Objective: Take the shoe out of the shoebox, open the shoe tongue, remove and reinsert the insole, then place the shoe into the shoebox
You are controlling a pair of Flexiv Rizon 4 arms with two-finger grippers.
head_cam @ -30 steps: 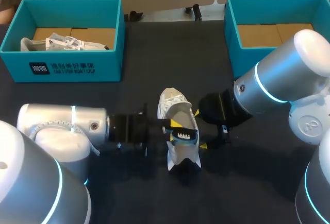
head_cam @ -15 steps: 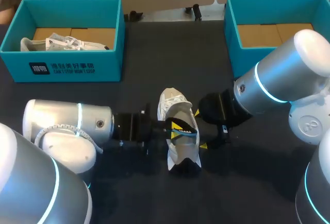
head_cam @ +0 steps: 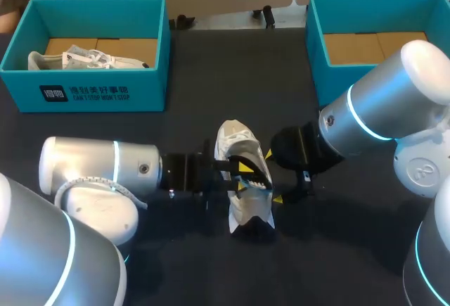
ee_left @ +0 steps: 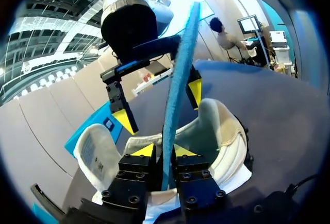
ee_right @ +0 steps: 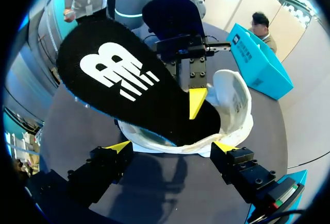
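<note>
A white shoe (head_cam: 238,139) lies in the middle of the table, toe pointing away. Its insole (ee_right: 134,85), black on top with a blue edge (ee_left: 178,80), stands slanting up out of the shoe's opening. My left gripper (head_cam: 241,176) comes in from the left and is shut on the insole's lower part (ee_left: 164,152), one yellow tip on each face. My right gripper (ee_right: 172,147) is wide open on the shoe's right side. Nothing sits between its fingertips (ee_right: 119,147).
A teal shoebox (head_cam: 84,95) at the back left holds another white shoe (head_cam: 91,60). A second teal shoebox (head_cam: 316,60) at the back right shows only its cardboard floor. Dark tabletop (head_cam: 211,67) lies between the boxes and the shoe.
My left arm has slid to the right, carrying the insole further over the shoe's opening. The right arm and the shoe have stayed where they were.
</note>
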